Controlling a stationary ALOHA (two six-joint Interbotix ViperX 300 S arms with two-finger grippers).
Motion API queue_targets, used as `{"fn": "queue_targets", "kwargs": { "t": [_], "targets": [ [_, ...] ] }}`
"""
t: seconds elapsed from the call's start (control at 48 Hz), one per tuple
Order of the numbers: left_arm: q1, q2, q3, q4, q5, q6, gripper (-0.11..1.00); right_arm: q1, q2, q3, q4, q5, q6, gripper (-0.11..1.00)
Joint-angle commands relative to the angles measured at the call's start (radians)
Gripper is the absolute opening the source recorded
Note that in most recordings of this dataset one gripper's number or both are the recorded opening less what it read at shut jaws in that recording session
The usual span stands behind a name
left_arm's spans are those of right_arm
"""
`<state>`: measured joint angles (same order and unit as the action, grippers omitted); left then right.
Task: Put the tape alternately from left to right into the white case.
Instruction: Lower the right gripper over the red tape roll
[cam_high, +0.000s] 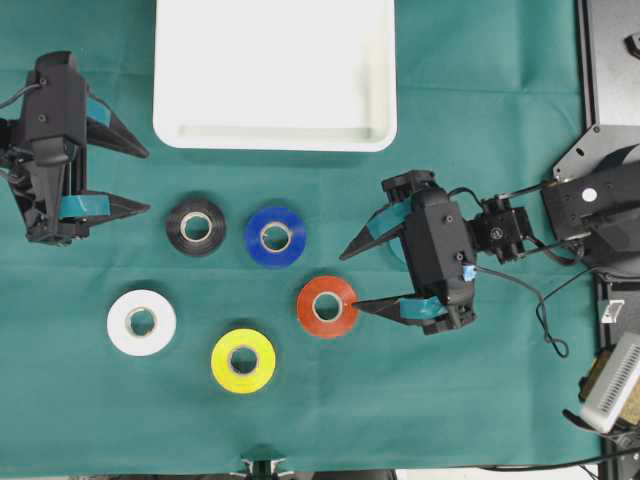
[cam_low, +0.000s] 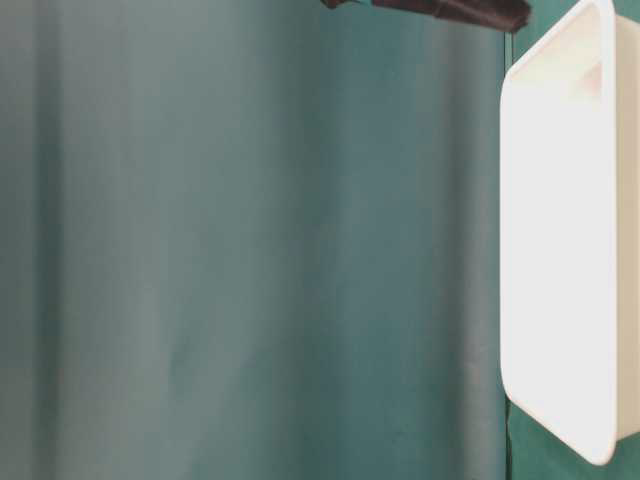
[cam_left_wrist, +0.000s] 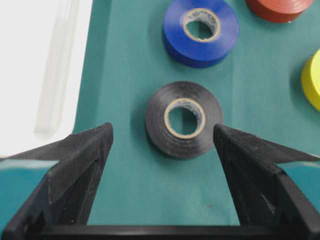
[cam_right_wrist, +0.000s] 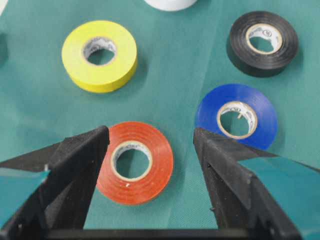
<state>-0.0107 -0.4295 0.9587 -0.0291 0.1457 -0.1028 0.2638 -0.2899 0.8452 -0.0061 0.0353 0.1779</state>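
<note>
The white case (cam_high: 275, 75) lies at the back middle of the green cloth, its floor bare white; its rim also shows in the left wrist view (cam_left_wrist: 35, 70). Six tape rolls lie flat in front of it: black (cam_high: 196, 227), blue (cam_high: 275, 236), red (cam_high: 327, 306), white (cam_high: 141, 322), yellow and teal. My left gripper (cam_high: 146, 181) is open, just left of the black roll (cam_left_wrist: 184, 119), which lies ahead of its fingertips. My right gripper (cam_high: 349, 280) is open, with the red roll (cam_right_wrist: 135, 162) partly between its fingers, one tip over its edge.
Black robot bases and cables (cam_high: 600, 210) crowd the right edge of the table. In the table-level view the case (cam_low: 555, 250) stands against a green backdrop. Blue (cam_right_wrist: 236, 116), black (cam_right_wrist: 262, 42) and yellow (cam_right_wrist: 100, 55) rolls lie beyond the right gripper.
</note>
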Motion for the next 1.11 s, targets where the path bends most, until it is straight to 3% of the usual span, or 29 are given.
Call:
{"fn": "queue_targets", "kwargs": {
  "t": [0.0, 0.334, 1.084],
  "targets": [
    [0.002, -0.012, -0.011, 0.0, -0.005, -0.002, 0.86, 0.005, -0.006, -0.025, 0.002, -0.008, 0.003, 0.68],
    [0.003, -0.012, -0.011, 0.0, -0.005, -0.002, 0.86, 0.052, 0.018, -0.031, 0.002, -0.011, 0.003, 0.68],
    [0.003, -0.011, -0.009, -0.002, -0.005, -0.021, 0.86, 0.115, 0.256, -0.16, 0.0, 0.095, 0.003, 0.67]
  ]
}}
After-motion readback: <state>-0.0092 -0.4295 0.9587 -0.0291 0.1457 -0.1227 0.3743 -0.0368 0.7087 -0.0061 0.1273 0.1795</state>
